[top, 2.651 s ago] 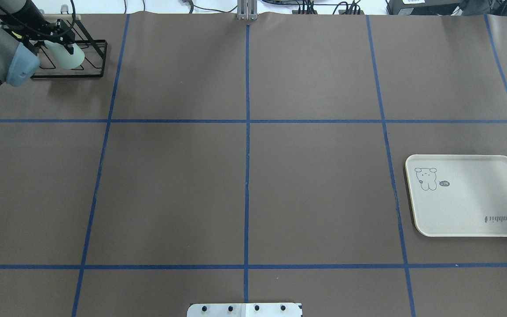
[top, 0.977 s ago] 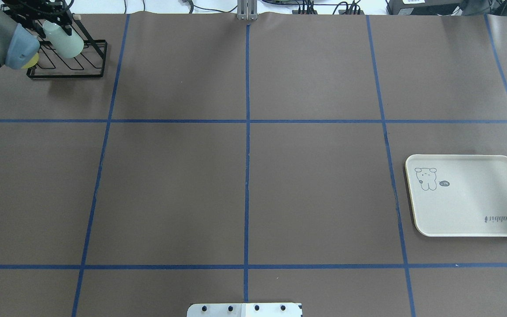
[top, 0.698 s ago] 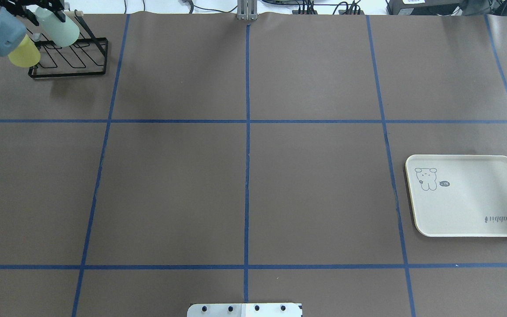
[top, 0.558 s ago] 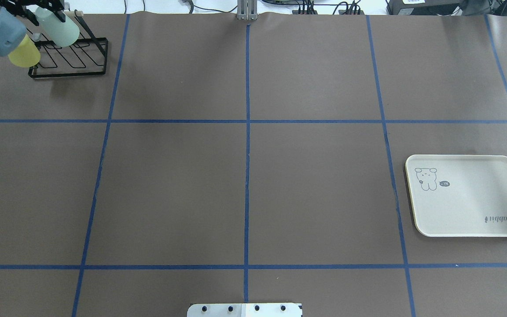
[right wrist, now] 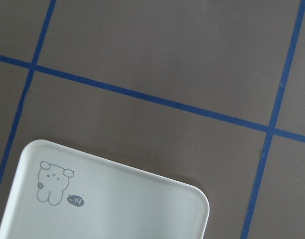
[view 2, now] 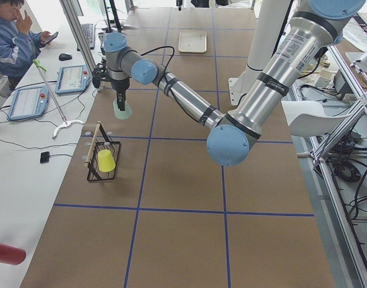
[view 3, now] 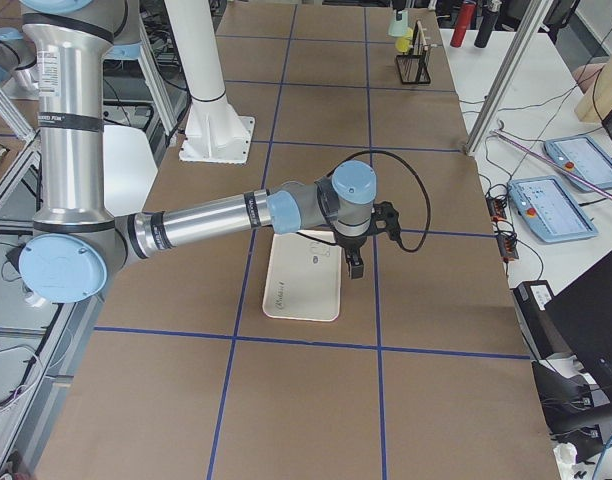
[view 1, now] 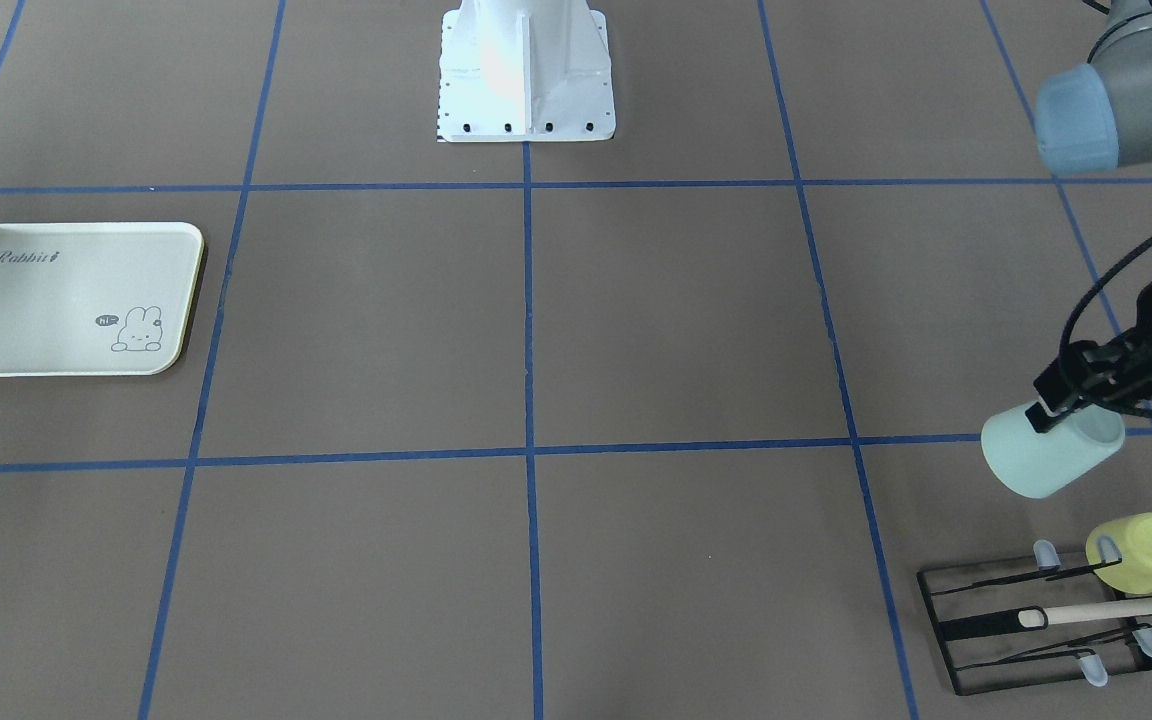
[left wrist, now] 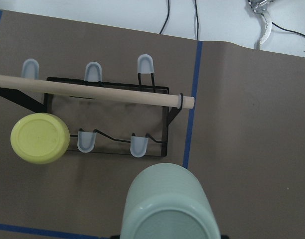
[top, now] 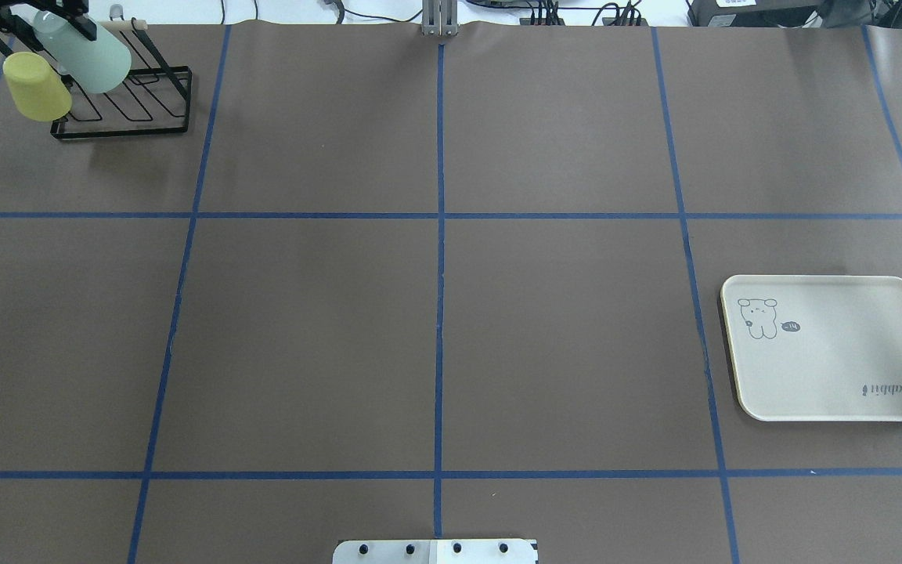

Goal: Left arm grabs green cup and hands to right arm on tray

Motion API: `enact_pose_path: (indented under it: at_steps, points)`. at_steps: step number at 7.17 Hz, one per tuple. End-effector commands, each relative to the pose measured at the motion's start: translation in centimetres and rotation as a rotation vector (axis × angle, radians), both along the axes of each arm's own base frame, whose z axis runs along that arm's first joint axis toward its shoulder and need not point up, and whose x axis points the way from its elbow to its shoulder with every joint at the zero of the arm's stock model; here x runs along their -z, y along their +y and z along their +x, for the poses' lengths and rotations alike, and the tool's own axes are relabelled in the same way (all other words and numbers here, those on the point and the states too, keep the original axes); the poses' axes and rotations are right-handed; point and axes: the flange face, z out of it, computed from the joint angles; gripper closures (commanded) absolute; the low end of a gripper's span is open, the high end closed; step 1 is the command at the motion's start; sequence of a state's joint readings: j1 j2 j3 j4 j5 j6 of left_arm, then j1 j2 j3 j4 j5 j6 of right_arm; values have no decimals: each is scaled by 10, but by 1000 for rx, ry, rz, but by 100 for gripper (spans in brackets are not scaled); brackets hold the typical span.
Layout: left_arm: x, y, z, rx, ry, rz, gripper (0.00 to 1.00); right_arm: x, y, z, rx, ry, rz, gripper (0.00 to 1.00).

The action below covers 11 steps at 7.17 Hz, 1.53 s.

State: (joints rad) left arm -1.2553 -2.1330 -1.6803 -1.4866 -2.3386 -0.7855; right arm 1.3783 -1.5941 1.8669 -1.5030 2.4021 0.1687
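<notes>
Two cups, one rack, one tray, two grippers; positions reckoned from the black wire rack (view 1: 976,628).

1. Black wire rack: stood on the brown table at its far corner on the robot's left. Pale-capped pegs; a wooden dowel (left wrist: 92,92) ran along its top.
2. Yellow-green cup (view 1: 1141,553): upside down on an end peg of the rack, base up.
3. Green cup (view 1: 1041,460): in the air close by the rack, touching none of its pegs or wires. Tilted, with its mouth slanted down and its base towards the gripper.
4. Left gripper (view 1: 1064,412): fingers clamped on the green cup near the base, one black finger seen against the outer wall. It hung beside the rack, not touching it.
5. Tray (view 1: 46,300): cream-white, "Rabbit" script and a rabbit drawing, flat on the table at the opposite end from the rack, well apart from it. Nothing on it.
6. Right gripper (view 3: 354,268): over the tray's edge, far from the rack. Seen only from the side; I could not tell whether its fingers were apart or together.
</notes>
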Motion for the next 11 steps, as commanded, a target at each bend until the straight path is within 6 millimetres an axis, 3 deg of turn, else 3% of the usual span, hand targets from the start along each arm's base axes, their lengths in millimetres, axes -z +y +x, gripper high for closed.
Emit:
enact_pose_path:
  at_steps: [1, 2, 3, 5, 8, 10, 11]
  points:
    - [75, 42, 29, -26, 183, -69, 100, 47, -9, -71, -111, -113, -42, 0]
    - [108, 71, 64, -19, 238, -132, 100, 84, -16, -110, -176, -198, -96, 0]
    - [143, 84, 85, -12, 311, -133, 100, 127, -23, -142, -227, -279, -178, 0]
    - [173, 123, 133, -66, 488, -136, 100, 201, -22, -191, -241, -425, -250, 0]
    - [195, 171, 162, -110, 713, -211, 100, 265, 7, -218, -212, -666, -321, 0]
    - [203, 187, 158, -6, 955, -258, 100, 285, 25, -219, -186, -783, -376, 0]
    - [189, 193, 161, 35, 1108, -309, 100, 292, 34, -219, -166, -837, -397, 0]
